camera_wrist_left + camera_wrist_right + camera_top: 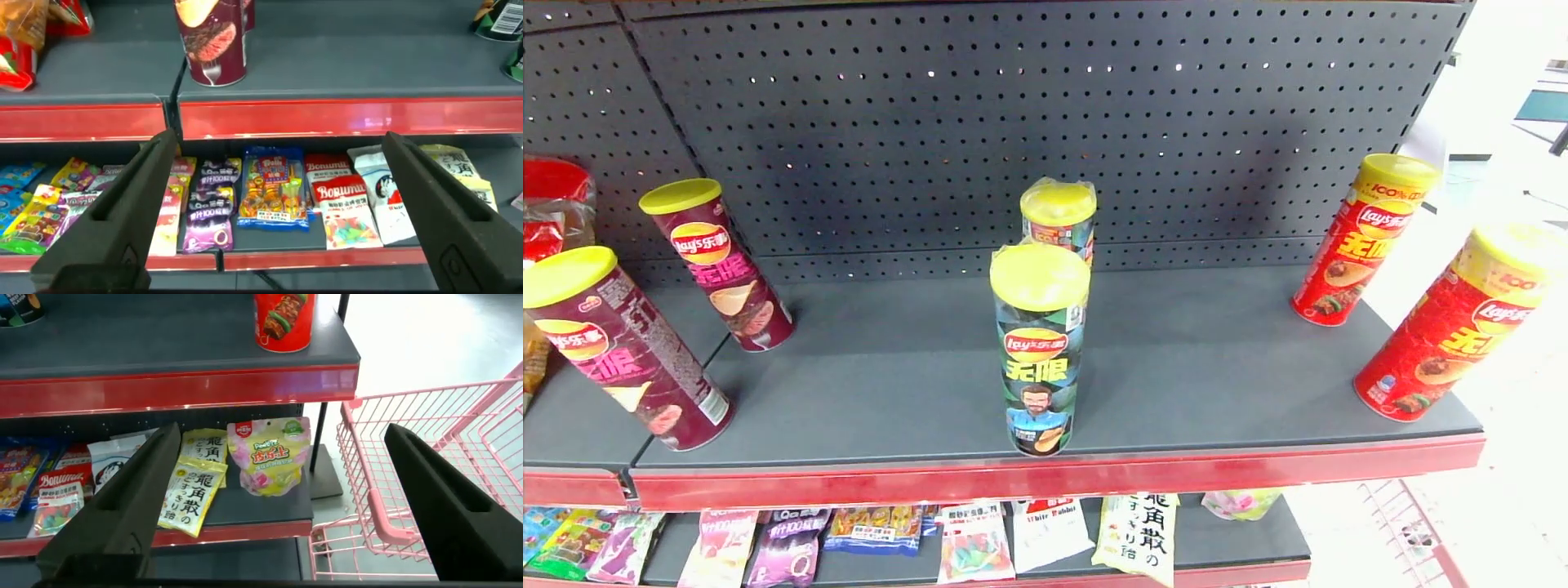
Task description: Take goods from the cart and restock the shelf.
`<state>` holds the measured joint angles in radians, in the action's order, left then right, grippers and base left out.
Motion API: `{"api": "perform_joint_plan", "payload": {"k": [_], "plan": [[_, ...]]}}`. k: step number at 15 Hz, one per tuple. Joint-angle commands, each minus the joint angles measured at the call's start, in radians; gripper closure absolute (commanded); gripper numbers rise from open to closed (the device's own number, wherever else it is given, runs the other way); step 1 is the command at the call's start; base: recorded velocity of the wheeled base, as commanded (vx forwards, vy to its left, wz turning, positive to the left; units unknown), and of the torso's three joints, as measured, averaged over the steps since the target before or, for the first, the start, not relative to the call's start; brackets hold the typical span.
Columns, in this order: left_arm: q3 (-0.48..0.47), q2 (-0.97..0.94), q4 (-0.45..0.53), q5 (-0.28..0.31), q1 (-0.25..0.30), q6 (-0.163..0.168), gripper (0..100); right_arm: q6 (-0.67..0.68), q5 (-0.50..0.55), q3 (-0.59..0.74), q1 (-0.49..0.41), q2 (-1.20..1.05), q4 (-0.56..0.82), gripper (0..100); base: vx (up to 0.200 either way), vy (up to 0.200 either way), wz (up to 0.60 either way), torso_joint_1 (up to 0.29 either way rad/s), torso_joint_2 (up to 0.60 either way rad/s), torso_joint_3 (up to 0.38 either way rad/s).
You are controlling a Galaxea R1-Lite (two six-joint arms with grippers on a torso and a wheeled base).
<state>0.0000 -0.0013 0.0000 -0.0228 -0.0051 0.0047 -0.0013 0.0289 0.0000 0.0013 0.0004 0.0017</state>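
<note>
On the upper shelf [1201, 367], two maroon crisp tubes [625, 351] stand at the left, two blue-green tubes [1040, 351] in the centre — one behind the other — and two red tubes [1454, 327] at the right. Snack packets [274, 188] line the lower shelf [1233, 535]. The left jaws and right jaws both gape wide and empty before it — the pink cart [425, 457] sits past the shelf's right end.

Matt dark-grey shelf board [1176, 367]; perforated metal back panel [1013, 122]; glossy red edge strip [1054, 478]. Glossy printed chip cans [1040, 359], smooth yellow plastic lids [1040, 276]. Shiny film snack bags [270, 188]. Pink coated-wire cart [441, 449].
</note>
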Motion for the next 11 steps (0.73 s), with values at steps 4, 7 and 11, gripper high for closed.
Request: {"api": "perform_joint_plan", "payload": {"k": [4, 7, 11], "plan": [[0.0, 0.001, 0.0, 0.0, 0.001, 0.0, 0, 0.003, 0.0, 0.0, 0.0, 0.0, 0.0, 0, 0.0, 0.0, 0.0, 0.0, 0.0, 0.0], [0.0, 0.001, 0.0, 0.0, 0.001, 0.0, 0, 0.003, 0.0, 0.0, 0.0, 0.0, 0.0, 0, 0.0, 0.0, 0.0, 0.0, 0.0, 0.0], [0.0, 0.001, 0.0, 0.0, 0.001, 0.0, 0, 0.003, 0.0, 0.0, 0.0, 0.0, 0.0, 0, 0.0, 0.0, 0.0, 0.0, 0.0, 0.0]]}}
